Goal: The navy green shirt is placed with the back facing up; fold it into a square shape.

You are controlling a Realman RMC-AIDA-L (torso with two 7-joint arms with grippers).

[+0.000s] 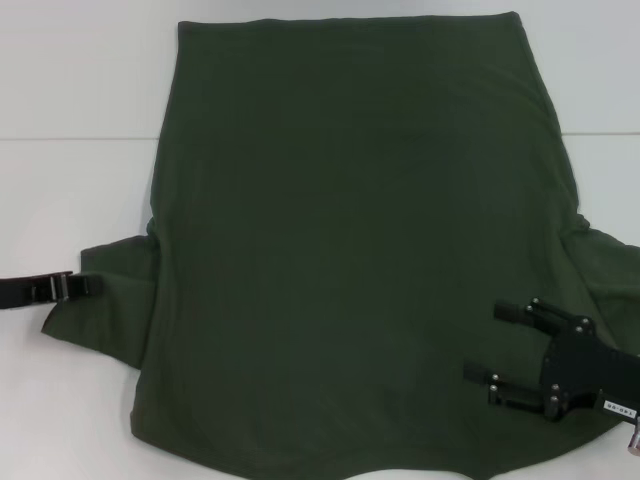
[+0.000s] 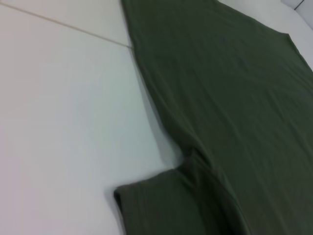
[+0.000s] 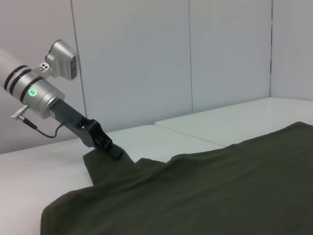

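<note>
The navy green shirt (image 1: 350, 250) lies spread flat on the white table (image 1: 70, 200), its plain back facing up and its hem at the far side. My left gripper (image 1: 88, 286) reaches in from the left edge and is shut on the tip of the shirt's left sleeve (image 1: 105, 300). The right wrist view shows the same left gripper (image 3: 113, 152) pinching the sleeve edge (image 3: 105, 166). Over the near right part of the shirt, my right gripper (image 1: 483, 342) stands open, its fingers pointing left with nothing between them. The left wrist view shows the sleeve (image 2: 156, 200) and shirt body (image 2: 234, 98).
The table is made of white panels with a seam (image 1: 80, 138) running across behind the shirt's middle. Bare tabletop (image 2: 63, 122) lies left of the shirt. Grey wall panels (image 3: 146, 58) stand beyond the table.
</note>
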